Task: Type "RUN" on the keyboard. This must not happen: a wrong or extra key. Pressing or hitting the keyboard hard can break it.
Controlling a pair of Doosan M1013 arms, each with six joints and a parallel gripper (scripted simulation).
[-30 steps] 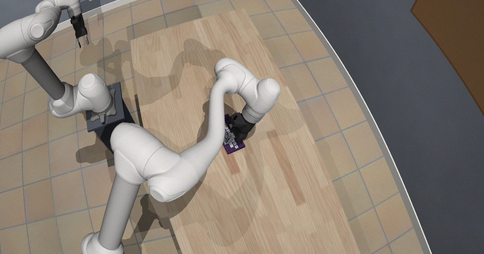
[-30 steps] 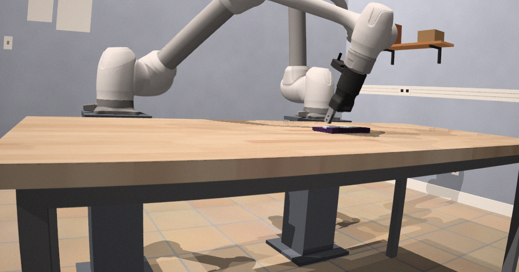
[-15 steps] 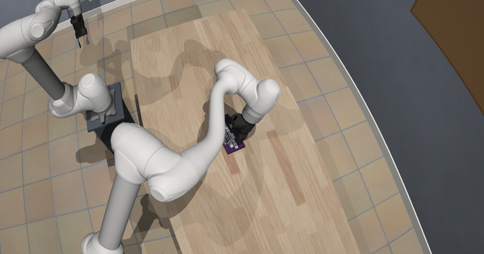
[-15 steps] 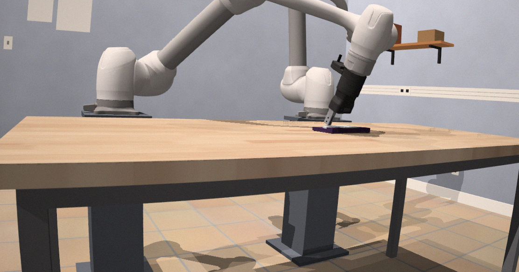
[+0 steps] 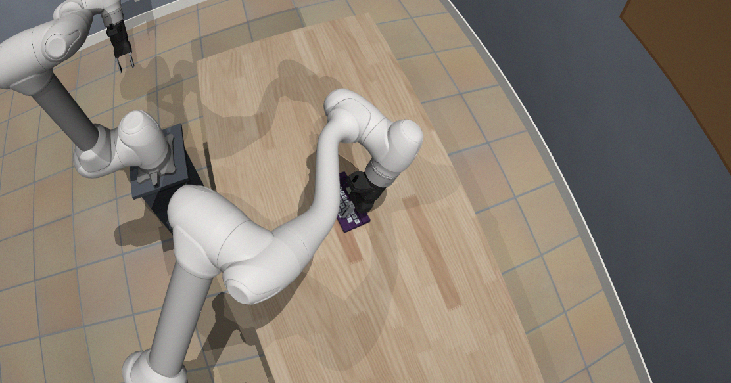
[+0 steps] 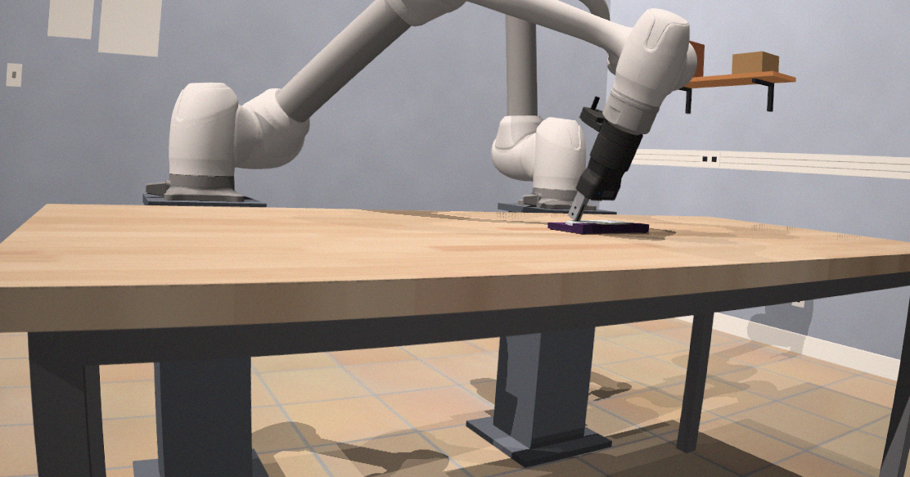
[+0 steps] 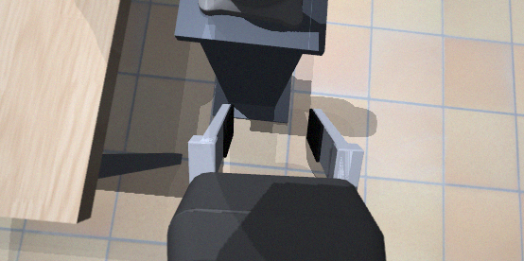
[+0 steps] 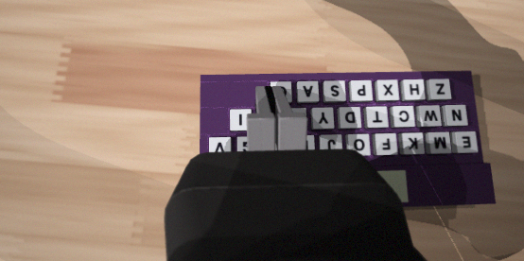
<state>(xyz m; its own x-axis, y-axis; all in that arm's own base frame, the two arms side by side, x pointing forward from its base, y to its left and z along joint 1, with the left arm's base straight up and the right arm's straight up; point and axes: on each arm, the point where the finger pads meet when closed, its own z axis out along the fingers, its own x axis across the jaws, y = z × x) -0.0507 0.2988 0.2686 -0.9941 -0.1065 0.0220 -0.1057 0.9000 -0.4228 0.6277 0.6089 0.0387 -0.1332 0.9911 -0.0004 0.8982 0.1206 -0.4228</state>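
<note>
The purple keyboard (image 5: 349,228) (image 6: 614,227) (image 8: 227,93) lies flat on the table, its letters upside down in the right wrist view. My right gripper (image 5: 344,213) (image 6: 574,219) (image 8: 268,102) is shut and empty, tilted low over the keyboard. Its tips overlap a partly covered key (image 8: 285,90) beside the A key (image 8: 307,92). I cannot tell whether they touch it. The N key (image 8: 456,115) shows at the far right of the middle row. I see no R or U; the fingers hide several keys. My left gripper (image 5: 126,67) (image 7: 270,121) is open and empty, off the table.
The wooden table (image 5: 434,278) (image 6: 254,250) (image 7: 52,108) has its edge beside the left arm's dark pedestal (image 5: 176,168) (image 7: 255,70). The right arm (image 5: 327,171) reaches across the table above the keyboard. A wall shelf (image 6: 719,82) is in the background.
</note>
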